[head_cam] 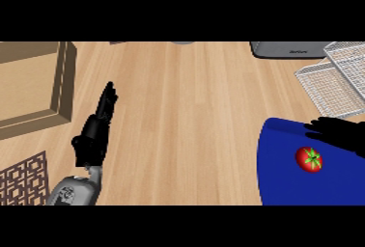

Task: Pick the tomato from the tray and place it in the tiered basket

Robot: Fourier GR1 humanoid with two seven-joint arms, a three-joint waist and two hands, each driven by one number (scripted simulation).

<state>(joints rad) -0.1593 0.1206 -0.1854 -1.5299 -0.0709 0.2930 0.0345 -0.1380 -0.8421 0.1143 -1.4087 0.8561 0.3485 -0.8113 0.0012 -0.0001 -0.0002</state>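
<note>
A red tomato (309,159) with a green stem star lies on the blue tray (281,169) at the lower right. My right hand (341,132) shows as a black shape just above and to the right of the tomato, over the tray's far edge, fingers pointing left and relaxed; it does not hold the tomato. The white wire tiered basket (335,82) stands at the upper right, beyond the tray. My left hand (96,130) rests at the left over the counter with straight fingers pointing up, holding nothing.
A wooden box-like frame (43,82) fills the upper left. A brown lattice mat (25,178) lies at the lower left corner. A grey appliance (292,49) sits at the top right, behind the basket. Bare wooden counter (185,116) spans the middle.
</note>
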